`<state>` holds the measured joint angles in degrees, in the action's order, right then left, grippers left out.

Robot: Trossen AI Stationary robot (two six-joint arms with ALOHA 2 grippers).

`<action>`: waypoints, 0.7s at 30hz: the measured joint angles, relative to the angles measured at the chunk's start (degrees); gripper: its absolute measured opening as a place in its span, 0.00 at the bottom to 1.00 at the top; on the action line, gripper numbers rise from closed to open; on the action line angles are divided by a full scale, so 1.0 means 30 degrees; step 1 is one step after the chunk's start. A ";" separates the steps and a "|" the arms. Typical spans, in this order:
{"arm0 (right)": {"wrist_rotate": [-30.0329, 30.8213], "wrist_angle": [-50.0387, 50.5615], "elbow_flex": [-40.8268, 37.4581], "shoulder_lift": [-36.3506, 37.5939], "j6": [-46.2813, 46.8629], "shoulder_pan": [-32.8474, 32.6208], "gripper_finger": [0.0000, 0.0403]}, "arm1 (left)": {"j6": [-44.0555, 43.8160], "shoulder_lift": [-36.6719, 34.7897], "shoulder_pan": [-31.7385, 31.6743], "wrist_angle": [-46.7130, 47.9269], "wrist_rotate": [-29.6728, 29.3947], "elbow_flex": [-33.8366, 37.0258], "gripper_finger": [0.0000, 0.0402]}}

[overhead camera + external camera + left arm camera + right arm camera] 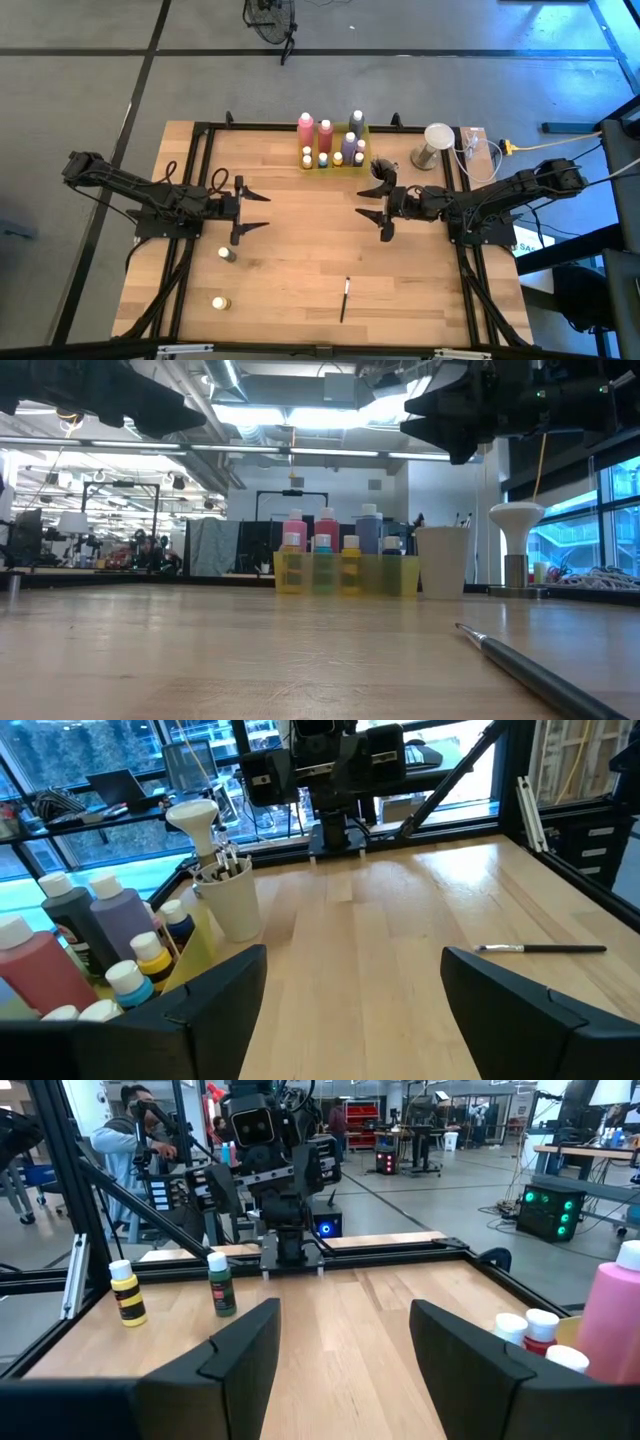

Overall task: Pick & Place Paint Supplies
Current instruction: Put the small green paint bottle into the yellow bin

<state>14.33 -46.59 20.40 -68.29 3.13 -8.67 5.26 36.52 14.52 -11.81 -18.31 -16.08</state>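
1. Two arms over the wooden table [300,250], facing each other across its middle, both clear of the surface.
2. Left gripper [262,212] at the table's left-centre, fingers [215,990] spread wide, nothing between them.
3. Right gripper [368,213] at right-centre, fingers [240,1350] parted, nothing held.
4. Translucent yellow tray [335,160] at the far edge of the table, centre, packed with upright paint bottles: two tall pink bottles [306,130], a purple bottle [349,146], a dark grey bottle [357,122], plus several small white-capped ones along the near row [322,160].
5. Same tray in the low view [345,574], pink bottles [295,532] and a purple-blue bottle [369,532] rising behind small bottles with pale caps.
6. Beige cup [442,560] just beside the tray on its right, brush handles standing in it [225,865].
7. White mushroom-shaped stand [437,140] near the cup, farther right.
8. One loose paintbrush [345,298] lying flat on the near-centre of the table, dark handle, light tip, well apart from both grippers; also seen in the left wrist view [540,949].
9. Two small bottles standing alone on the left side: a dark green one [221,1284] near the left gripper and a yellow one [127,1293] nearer the front edge, well apart from the tray.
10. A person [130,1130] in the room beyond the table.
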 joint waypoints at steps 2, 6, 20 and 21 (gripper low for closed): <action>0.0006 -0.0001 0.0000 0.0000 0.0009 0.0000 0.56 | 0.0000 -0.0002 0.0000 0.0000 0.0000 0.0000 0.74; 0.0007 -0.0001 0.0000 0.0000 0.0005 0.0000 0.56 | -0.0007 -0.0002 0.0000 0.0000 0.0000 -0.0005 0.74; 0.0007 -0.0001 0.0000 -0.0007 0.0009 0.0007 0.56 | -0.0503 -0.0002 0.0000 0.0000 0.0000 -0.0007 0.74; 0.0007 -0.0001 0.0000 -0.0007 0.0009 0.0007 0.56 | -0.0503 -0.0002 0.0000 0.0001 0.0000 -0.0007 0.74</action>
<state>14.35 -46.59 20.40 -68.31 3.16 -8.64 3.75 36.51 14.52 -11.81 -18.31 -16.10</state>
